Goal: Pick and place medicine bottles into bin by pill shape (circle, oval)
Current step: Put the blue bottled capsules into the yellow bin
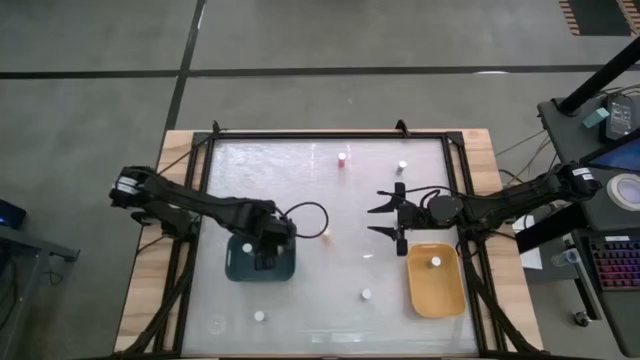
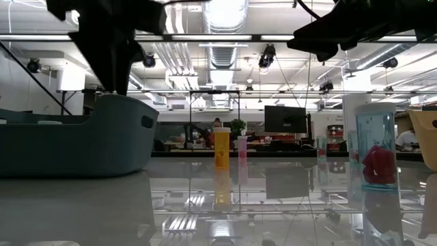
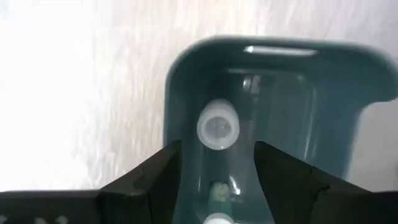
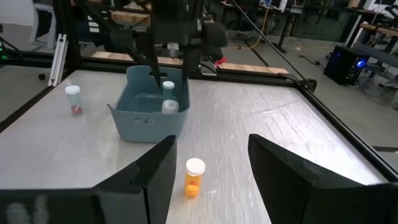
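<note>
Glossy white bench [image 1: 300, 190] surface fills the frame of the rig, with a workshop hall visible beyond it in the low view.

Step in hand, as judged: the left gripper [image 1: 262, 262] is depositing a medicine bottle into the dark teal bin [image 1: 236, 268]. To do it well, the fingers [image 3: 149, 180] should remain inside the bin's rim outline, and the arm should lift straight up so neither finger catches the bin wall. The left wrist view shows the fingers spread apart and holding nothing; a white-capped bottle [image 3: 218, 125] lies on the bin floor past them, with another cap [image 3: 217, 219] between the fingers at the picture's edge.

Pose: the left arm reaches in from the bench's left edge, wrist pitched down over the bin. The right gripper [image 1: 389, 219] waits near the bench's middle, just beside the yellow-orange bin [image 1: 447, 296], which holds one bottle [image 1: 435, 262]. Its fingers [image 4: 152, 174] are spread wide and empty, aimed toward an orange-bodied bottle [image 4: 194, 177] on the open bench.

Farther off, loose bottles stand well apart: a reddish one [image 1: 342, 158] and a white-capped one [image 1: 402, 166] toward the far edge.
</note>
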Action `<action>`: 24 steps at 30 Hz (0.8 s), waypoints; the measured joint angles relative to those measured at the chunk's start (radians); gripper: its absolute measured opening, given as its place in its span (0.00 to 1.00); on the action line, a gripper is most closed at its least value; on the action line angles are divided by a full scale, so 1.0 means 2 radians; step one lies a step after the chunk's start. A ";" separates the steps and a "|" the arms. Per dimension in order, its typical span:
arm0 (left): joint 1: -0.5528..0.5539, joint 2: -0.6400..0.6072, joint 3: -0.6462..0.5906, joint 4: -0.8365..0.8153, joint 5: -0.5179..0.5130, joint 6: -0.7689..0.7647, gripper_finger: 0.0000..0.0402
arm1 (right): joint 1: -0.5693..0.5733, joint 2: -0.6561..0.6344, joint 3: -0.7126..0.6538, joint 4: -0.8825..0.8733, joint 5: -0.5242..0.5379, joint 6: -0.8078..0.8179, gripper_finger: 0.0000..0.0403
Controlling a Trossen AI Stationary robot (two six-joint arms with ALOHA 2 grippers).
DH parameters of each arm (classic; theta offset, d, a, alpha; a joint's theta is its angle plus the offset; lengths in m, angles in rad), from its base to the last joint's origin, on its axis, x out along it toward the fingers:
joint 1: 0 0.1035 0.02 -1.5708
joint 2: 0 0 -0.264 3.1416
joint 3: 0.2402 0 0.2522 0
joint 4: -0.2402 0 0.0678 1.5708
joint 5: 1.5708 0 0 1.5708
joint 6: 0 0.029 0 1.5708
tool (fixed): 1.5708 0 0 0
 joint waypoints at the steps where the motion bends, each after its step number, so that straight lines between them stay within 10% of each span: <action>1: 0.000 -0.010 0.000 0.001 -0.006 0.003 0.46 | 0.000 0.000 0.000 0.000 0.000 0.002 0.48; 7: -0.006 -0.068 -0.010 0.075 -0.066 0.056 0.46 | 0.000 0.000 0.000 0.000 0.009 0.030 0.48; 24: 0.005 -0.205 -0.259 0.625 -0.075 0.350 0.46 | 0.000 0.000 0.000 -0.016 0.029 0.177 0.48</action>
